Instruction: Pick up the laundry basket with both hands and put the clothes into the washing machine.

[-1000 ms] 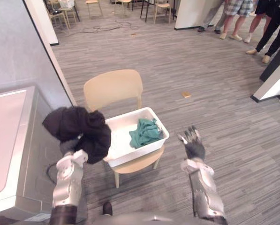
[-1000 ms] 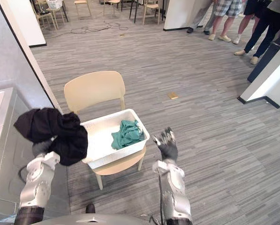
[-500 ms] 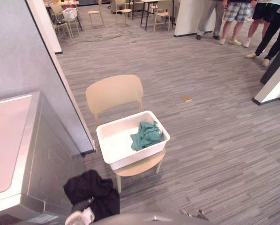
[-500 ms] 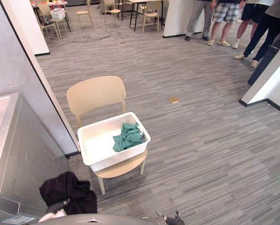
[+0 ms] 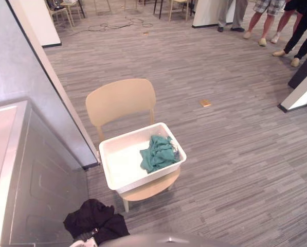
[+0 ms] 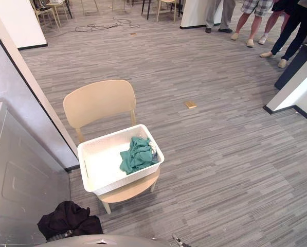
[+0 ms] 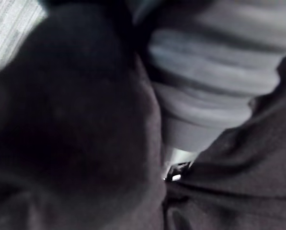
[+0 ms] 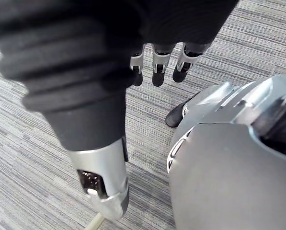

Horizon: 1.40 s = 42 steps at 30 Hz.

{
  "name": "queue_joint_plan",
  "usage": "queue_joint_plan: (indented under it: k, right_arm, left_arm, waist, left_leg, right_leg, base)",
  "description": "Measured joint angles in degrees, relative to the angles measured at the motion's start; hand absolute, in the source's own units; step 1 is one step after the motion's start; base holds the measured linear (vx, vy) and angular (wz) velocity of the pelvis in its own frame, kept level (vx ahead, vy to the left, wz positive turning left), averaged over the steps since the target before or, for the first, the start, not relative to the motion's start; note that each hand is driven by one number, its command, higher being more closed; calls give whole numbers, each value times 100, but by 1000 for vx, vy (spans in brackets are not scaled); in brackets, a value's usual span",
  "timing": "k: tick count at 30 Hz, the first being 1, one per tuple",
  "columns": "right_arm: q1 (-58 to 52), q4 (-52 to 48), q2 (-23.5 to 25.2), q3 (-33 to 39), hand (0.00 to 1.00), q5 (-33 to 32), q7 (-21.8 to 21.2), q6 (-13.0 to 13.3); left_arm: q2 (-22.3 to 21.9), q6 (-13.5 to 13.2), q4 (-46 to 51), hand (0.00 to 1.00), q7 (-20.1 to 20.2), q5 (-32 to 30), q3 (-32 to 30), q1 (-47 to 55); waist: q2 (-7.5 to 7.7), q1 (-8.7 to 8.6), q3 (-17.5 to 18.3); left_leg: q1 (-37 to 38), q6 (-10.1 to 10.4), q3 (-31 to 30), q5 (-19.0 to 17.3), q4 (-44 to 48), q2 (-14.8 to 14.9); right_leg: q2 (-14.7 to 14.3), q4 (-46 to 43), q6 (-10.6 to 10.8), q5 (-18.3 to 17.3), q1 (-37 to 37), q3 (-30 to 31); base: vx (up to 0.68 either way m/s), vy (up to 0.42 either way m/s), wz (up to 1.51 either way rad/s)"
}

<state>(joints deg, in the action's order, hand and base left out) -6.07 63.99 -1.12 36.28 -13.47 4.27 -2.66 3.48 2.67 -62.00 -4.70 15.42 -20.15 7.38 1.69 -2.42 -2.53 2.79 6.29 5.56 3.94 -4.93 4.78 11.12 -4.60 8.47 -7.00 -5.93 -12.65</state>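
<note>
At frame centre, white basket (image 5: 122, 165) sitting on beige chair (image 5: 120, 100), teal cloth (image 5: 157, 153) lying in its frame-right half. Lower left, black garment (image 5: 94, 220) bunching over left hand (image 7: 210, 62) beside grey washer (image 5: 40, 180); fingers buried in fabric, grip impossible to tell. Right hand (image 8: 158, 61) hanging empty over floor (image 8: 32, 158), fingers relaxed. Upper right, people (image 5: 303, 31) standing; small tan object (image 5: 204, 103) lying mid-floor.

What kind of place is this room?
Probably a lab or office staged for a laundry test: washing machine, laundry basket on a chair, loose cables on the floor, people standing by.
</note>
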Motion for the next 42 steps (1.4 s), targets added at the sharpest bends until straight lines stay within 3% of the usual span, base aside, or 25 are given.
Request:
queue_joint_plan:
  k: [7, 11, 14, 16, 17, 18, 19, 20, 21, 22, 23, 24, 25, 27, 28, 29, 30, 31, 34, 38, 40, 41, 42]
  right_arm:
    - [-157, 232, -9, 467, 0, -548, -183, 0]
    - [-222, 275, -4, 535, 0, -713, -430, -7]
    - [-198, 212, 17, 322, 0, -709, -491, -5]
    - [-96, -52, 8, -200, 0, -712, -490, 31]
    - [-16, -133, -44, -385, 0, -703, -490, 51]
    - [67, -168, -229, -612, 0, -685, -485, 58]
    - [135, -239, -263, -706, 0, -686, -476, 55]
    - [317, -364, -399, -707, 0, -602, -388, 104]
    - [410, -509, -410, -735, 0, -568, -359, 151]
    - [559, -716, -404, -820, 0, -491, -324, 236]
    - [683, -746, -386, -914, 0, -420, -288, 242]
    - [710, -777, -370, -915, 0, -411, -288, 241]
    - [705, -780, -354, -881, 0, -409, -290, 249]
    - [689, -648, -362, -608, 0, -412, -288, 230]
    - [666, -604, -374, -562, 0, -413, -286, 223]
    - [649, -480, -427, -489, 0, -419, -285, 218]
    - [578, -298, -431, -337, 0, -424, -283, 172]
    - [570, -221, -382, -343, 0, -420, -281, 221]
    - [453, 18, -248, -342, 0, -431, -289, 86]
    - [196, -4, -350, -219, 0, -405, -287, 101]
    - [141, -32, -420, -157, 0, -376, -283, 136]
    - [61, -108, -566, -135, 0, -325, -288, 179]
    - [66, -123, -641, -201, 0, -291, -337, 133]
  left_arm:
    - [53, 6, -258, 100, 199, -130, 3, -156]
    - [35, -4, -181, 100, 434, -200, 148, -224]
    - [-23, -67, 187, 100, 519, -129, 274, -275]
    - [-127, -66, 430, 100, 497, 32, 175, -318]
    - [-172, -69, 544, 100, 485, 66, 115, -312]
    - [-248, -66, 752, 100, 465, 79, 129, -317]
    - [-317, -74, 838, 100, 466, 79, 115, -330]
    - [-440, -72, 966, 100, 456, 74, -28, -382]
    - [-496, -53, 960, 100, 427, 73, -64, -378]
    - [-488, -54, 953, 100, 383, 69, -131, -373]
    - [-459, -55, 946, 100, 378, 60, -158, -355]
    - [-467, -55, 934, 100, 379, 50, -200, -353]
    - [-475, -58, 816, 100, 383, 13, -227, -323]
    - [-426, -77, 502, 100, 386, -64, -223, -346]
    - [-392, -68, 446, 100, 387, -118, -217, -354]
    - [-381, -25, 330, 100, 389, -213, -161, -363]
    - [-371, -1, 249, 100, 388, -217, 34, -368]
    - [-296, 6, 227, 100, 387, -219, 131, -367]
    - [124, 73, 105, 100, 392, -220, 567, -383]
    - [59, 49, 58, 100, 413, -223, 910, -320]
    - [-12, 32, 29, 100, 433, -282, 1150, -328]
    - [-60, -16, -2, 100, 431, -345, 1349, -317]
    - [-32, -32, -3, 100, 435, -394, 1468, -359]
  waist:
    - [-6, -112, -31]
    - [-71, -119, -80]
    - [-115, -107, -203]
    - [-106, 119, -572]
    - [-176, 234, -664]
    - [-275, 263, -730]
    - [-188, 235, -771]
    - [-217, 330, -794]
    - [-260, 336, -793]
    - [-263, 378, -798]
    - [-267, 419, -794]
    - [-273, 412, -790]
    - [-299, 408, -727]
    - [-427, 286, -565]
    - [-462, 240, -507]
    - [-593, 170, -365]
    - [-590, 106, -291]
    - [-525, 72, -255]
    - [-257, 67, -116]
    - [-228, 100, -19]
    - [-328, 59, -30]
    - [-340, 13, -48]
    - [-551, -33, -72]
  left_leg:
    - [306, 23, 270, -26, 21, 106]
    - [183, 33, 211, 20, 42, 180]
    - [-460, -4, -498, 325, 166, 155]
    - [-941, -115, -924, 639, 388, 19]
    - [-1110, -143, -1084, 857, 401, -71]
    - [-1414, -224, -1326, 1415, 327, -272]
    - [-1489, -309, -1374, 1754, 148, -341]
    - [-1925, -537, -687, 1300, 945, -449]
    - [-2165, -756, -224, 661, 1770, -422]
    - [-2236, -896, 440, -236, 3042, -258]
    - [-1909, -705, 853, -791, 3644, 25]
    - [-1700, -624, 942, -966, 3777, 172]
    - [-1342, -429, 1074, -1165, 3895, 536]
    - [-895, -350, 1196, -1194, 3820, 1330]
    - [-765, -334, 1201, -1142, 3641, 1509]
    - [-401, -90, 1115, -822, 2653, 1594]
    - [-193, 260, 1166, -1004, 1928, 1318]
    - [-258, 310, 1133, -1036, 1776, 1227]
    - [-336, 330, 811, -1049, 1537, 937]
    - [25, 328, 622, -1050, 1260, 533]
    - [23, 250, 411, -1061, 1144, 341]
    - [41, 160, 239, -1048, 1060, 272]
    - [95, 145, 105, -1041, 977, 404]
  right_leg:
    - [-134, 177, -54, 106, -224, 274]
    - [-201, -131, -188, -75, -96, 212]
    - [-186, -746, -342, -419, 341, -357]
    - [5, -1459, -330, -785, 596, -991]
    - [110, -1818, -361, -974, 741, -1187]
    - [198, -2127, -477, -1137, 875, -1490]
    - [357, -2169, -575, -1125, 897, -1676]
    - [670, -2304, -541, -1028, 1039, -2128]
    - [725, -2287, -522, -938, 1062, -2255]
    - [845, -2211, -512, -789, 994, -2452]
    - [931, -2135, -524, -662, 860, -2631]
    - [968, -2080, -515, -604, 770, -2751]
    - [1047, -1989, -499, -470, 681, -2985]
    - [1096, -1820, -356, -196, 575, -3392]
    - [1130, -1816, -287, -122, 591, -3489]
    - [1173, -1822, -155, 46, 660, -3645]
    - [1204, -1653, -228, 273, 716, -3680]
    - [1202, -1503, -274, 374, 725, -3672]
    - [1017, -772, -272, 840, 337, -3671]
    - [1526, -1086, -255, 980, -76, -3844]
    - [1867, -1646, -342, 1026, -7, -3668]
    - [1994, -2277, -841, 1149, 322, -2864]
    - [1580, -2518, -536, 552, 652, -1619]
  base:
    - [10, -18, -17]
    - [-67, -38, 12]
    - [-129, -81, 119]
    - [-224, -86, 167]
    - [-312, -110, 195]
    - [-278, -88, 177]
    - [-281, 1, 191]
    - [-218, 57, 124]
    - [-242, 54, 120]
    - [-226, 33, 99]
    - [-234, 45, 96]
    - [-242, 105, 98]
    - [-234, 163, 103]
    - [-163, 285, 105]
    - [-18, 395, 93]
    - [-4, 460, 91]
    - [-22, 473, 94]
    - [-84, 430, 83]
    - [-29, 261, 76]
    - [10, 176, 56]
    - [-8, 139, 64]
    - [-21, 106, 84]
    - [-19, 58, 79]
